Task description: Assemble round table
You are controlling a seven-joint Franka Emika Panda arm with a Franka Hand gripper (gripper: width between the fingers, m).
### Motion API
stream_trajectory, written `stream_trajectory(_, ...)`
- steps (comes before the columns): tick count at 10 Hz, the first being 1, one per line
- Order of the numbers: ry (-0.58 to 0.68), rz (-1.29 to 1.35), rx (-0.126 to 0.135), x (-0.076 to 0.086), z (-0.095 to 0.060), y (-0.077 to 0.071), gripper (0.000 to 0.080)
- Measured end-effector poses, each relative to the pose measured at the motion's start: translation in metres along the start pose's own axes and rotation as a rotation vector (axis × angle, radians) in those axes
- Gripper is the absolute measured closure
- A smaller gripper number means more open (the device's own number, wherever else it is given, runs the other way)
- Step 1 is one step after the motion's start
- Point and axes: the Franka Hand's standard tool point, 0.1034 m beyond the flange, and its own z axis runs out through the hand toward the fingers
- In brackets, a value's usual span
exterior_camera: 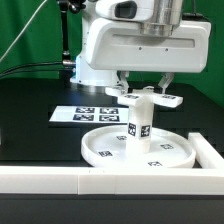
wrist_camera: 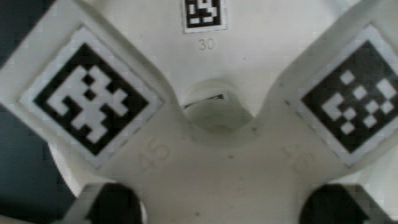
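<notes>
right under the robot's two-finger gripper (exterior_camera: 146, 92) lies the flat white plastic cross-shaped piece (exterior_camera: 148, 95), on top of the short thick white post (exterior_camera: 139, 120), which stands upright in the big white round rimmed disc (exterior_camera: 105, 150). the fingers (wrist_camera: 103, 205) are partly open.

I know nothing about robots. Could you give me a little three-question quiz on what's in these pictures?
1. True or false: the post lies flat on the black table.
2. What sits on top of the post? A) the cross-shaped piece B) a second disc C) nothing
3. Short answer: which white part is at the bottom of the stack?

Key:
1. False. It stands upright.
2. A.
3. The round disc.
</notes>
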Motion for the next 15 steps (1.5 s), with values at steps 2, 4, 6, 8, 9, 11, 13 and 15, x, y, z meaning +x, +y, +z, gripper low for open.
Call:
stream_trajectory(2,0.001,0.106,0.003,0.0002,-0.0002,-0.0004,0.0360)
stream_trajectory(4,0.002,0.242,0.012,0.0008,-0.0006,-0.0008,0.0360)
stream_trajectory(6,-0.005,0.431,0.047,-0.0016,0.0018,0.0009,0.0360)
stream_trajectory(8,-0.010,0.618,0.077,-0.0019,0.0020,0.0019,0.0360)
stream_trajectory(9,-0.014,0.714,0.093,-0.0018,0.0021,0.0026,0.0360)
stream_trajectory(11,-0.013,0.897,0.132,-0.0011,0.0021,0.0047,0.0360)
stream_trajectory(13,-0.015,1.037,0.140,0.0003,0.0020,0.0040,0.0360)
stream_trajectory(15,-0.018,1.067,0.139,0.0002,0.0026,0.0041,0.0304)
